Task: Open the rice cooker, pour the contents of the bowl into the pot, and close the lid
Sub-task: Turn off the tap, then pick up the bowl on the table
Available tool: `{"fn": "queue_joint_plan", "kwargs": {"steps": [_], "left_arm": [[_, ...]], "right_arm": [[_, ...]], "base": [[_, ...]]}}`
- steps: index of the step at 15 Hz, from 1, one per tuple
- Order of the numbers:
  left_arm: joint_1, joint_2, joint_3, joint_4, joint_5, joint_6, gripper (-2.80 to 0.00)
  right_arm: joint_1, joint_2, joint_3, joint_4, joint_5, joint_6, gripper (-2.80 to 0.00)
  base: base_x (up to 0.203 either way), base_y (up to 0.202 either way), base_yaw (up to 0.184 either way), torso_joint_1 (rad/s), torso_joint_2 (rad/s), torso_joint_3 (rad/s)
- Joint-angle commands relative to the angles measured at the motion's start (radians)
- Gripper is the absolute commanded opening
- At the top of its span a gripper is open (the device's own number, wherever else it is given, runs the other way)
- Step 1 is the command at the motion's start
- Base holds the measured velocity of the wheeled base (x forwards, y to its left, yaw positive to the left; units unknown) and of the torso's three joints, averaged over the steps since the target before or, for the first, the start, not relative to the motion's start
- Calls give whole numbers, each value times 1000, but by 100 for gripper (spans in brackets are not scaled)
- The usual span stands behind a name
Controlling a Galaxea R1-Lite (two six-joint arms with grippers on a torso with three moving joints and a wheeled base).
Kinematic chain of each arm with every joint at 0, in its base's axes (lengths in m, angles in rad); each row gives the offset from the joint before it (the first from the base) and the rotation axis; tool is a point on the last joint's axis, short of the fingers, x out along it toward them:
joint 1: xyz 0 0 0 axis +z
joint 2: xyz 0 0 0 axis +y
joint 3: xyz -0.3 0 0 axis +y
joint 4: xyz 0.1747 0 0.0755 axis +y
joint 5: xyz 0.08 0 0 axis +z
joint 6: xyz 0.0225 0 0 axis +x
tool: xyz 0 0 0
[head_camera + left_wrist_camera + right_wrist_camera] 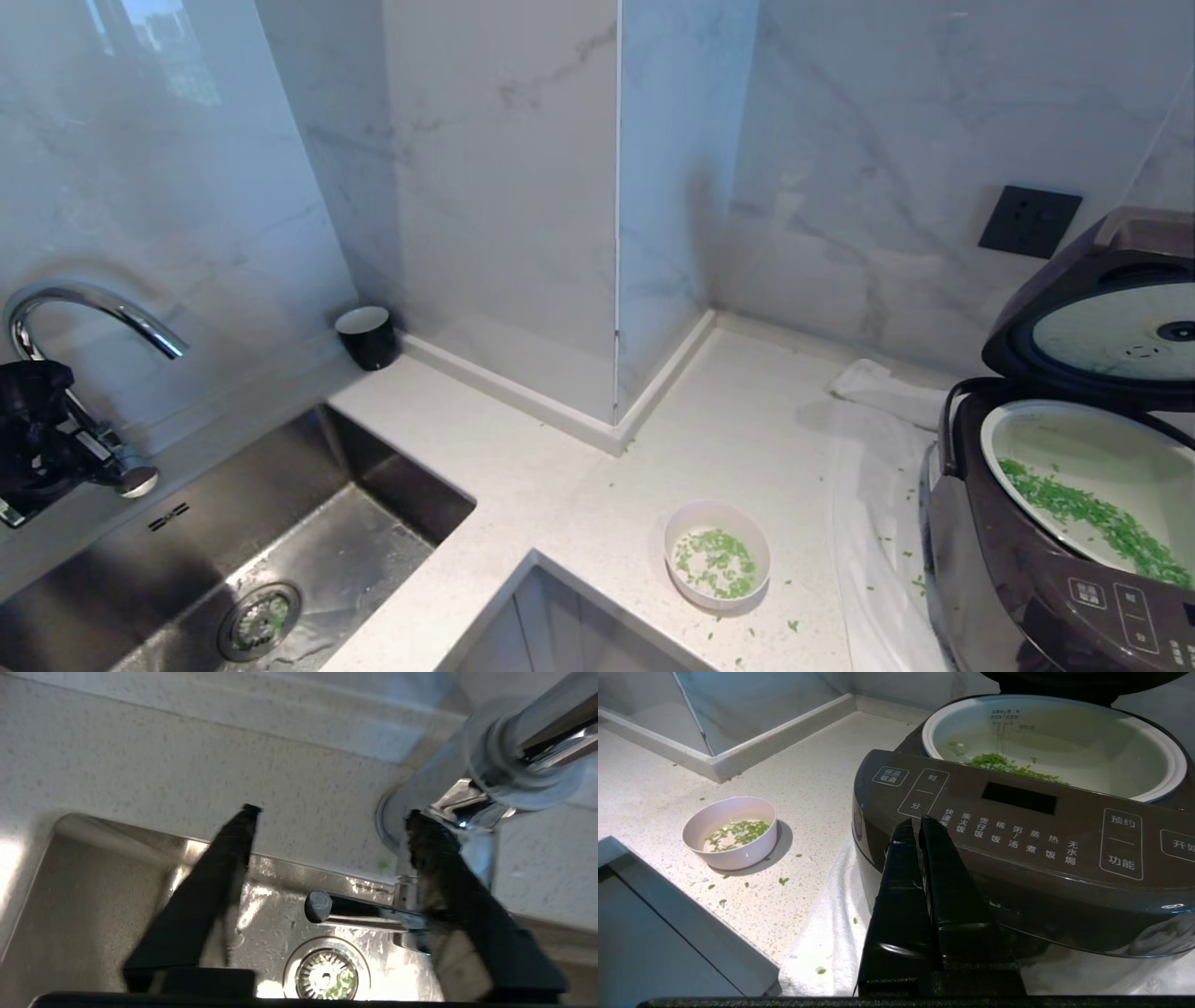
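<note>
1. Left gripper (329, 814): fingers spread wide, nothing between them; it hangs at the faucet, over the back edge of the sink
2. Left gripper fingers (210, 891): one black finger lies over the sink's rear wall; the other sits just beside the faucet (495, 765) base, contact cannot be told
3. Faucet lever (355, 910): lies between the two fingers, apart from both pads, with its round end cap nearest the free finger
4. Sink (280, 551): directly below this gripper; the drain strainer (326, 977) holds a few green bits
5. Right gripper (920, 826): fingers pressed together, holding nothing; parked in front of the rice cooker (1017, 858), tips just short of its button panel
6. Pot (1064, 742): beyond the right gripper, seated in the cooker; most of the contents (1092, 513) lie in a green band on its floor
7. Lid (1111, 327): raised and standing open behind the pot, white disc facing forward
8. Bowl (717, 555): upright on the counter, well apart from the left gripper, between the sink and the cooker; some green bits remain inside and more are scattered around it
9. White cloth (878, 485): spread under the cooker
10. Black cup (367, 336): at the wall beyond the sink
</note>
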Motion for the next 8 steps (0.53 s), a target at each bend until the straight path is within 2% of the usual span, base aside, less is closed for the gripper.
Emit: {"fn": "queue_joint_plan", "kwargs": {"steps": [1, 3, 6, 8], "left_arm": [[2, -36, -2, -7, -1, -5, 0], [0, -100, 12, 2, -5, -11, 0], [-5, -214, 134, 51, -21, -11, 0], [-4, -286, 253, 57, -101, -12, 0]], "right_arm": [[1, 0, 0, 0, 0, 0, -280], [-1, 0, 0, 0, 0, 0, -280], [1, 0, 0, 0, 0, 0, -280], [1, 0, 0, 0, 0, 0, -280]], "base": [[0, 0, 0, 0, 0, 0], [0, 0, 0, 0, 0, 0], [0, 0, 0, 0, 0, 0], [0, 0, 0, 0, 0, 0]]}}
